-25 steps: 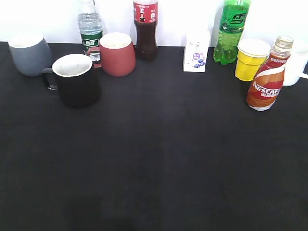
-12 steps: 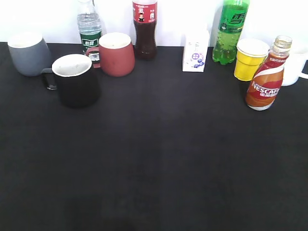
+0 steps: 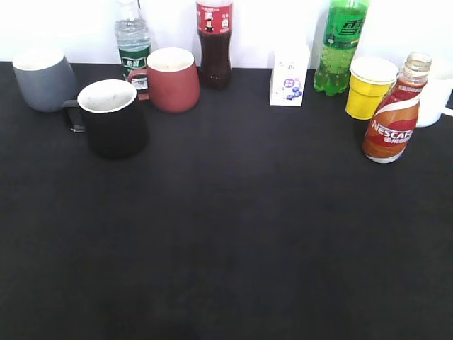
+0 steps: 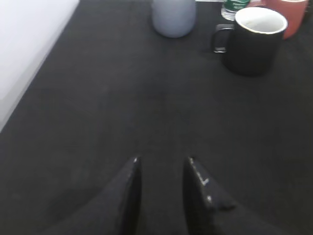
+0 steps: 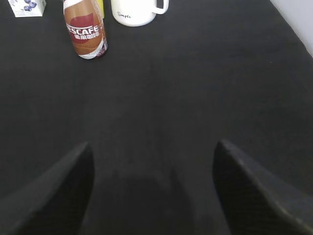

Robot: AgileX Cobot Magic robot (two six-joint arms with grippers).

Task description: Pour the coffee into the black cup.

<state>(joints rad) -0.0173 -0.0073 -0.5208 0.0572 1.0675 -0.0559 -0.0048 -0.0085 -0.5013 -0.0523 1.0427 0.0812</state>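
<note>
The coffee bottle (image 3: 391, 117) with its NESCAFE label stands upright at the right of the black table; it also shows in the right wrist view (image 5: 85, 29). The black cup (image 3: 110, 117), white inside, handle to the left, stands at the left; it also shows in the left wrist view (image 4: 252, 39). My left gripper (image 4: 161, 161) is open and empty, well short of the cup. My right gripper (image 5: 154, 147) is wide open and empty, well short of the bottle. Neither gripper shows in the exterior view.
Along the back stand a grey mug (image 3: 42, 78), a water bottle (image 3: 133, 44), a dark red mug (image 3: 171, 79), a dark-drink bottle (image 3: 214, 42), a small white carton (image 3: 289, 74), a green bottle (image 3: 340, 46), a yellow cup (image 3: 368, 86) and a white mug (image 5: 137, 10).
</note>
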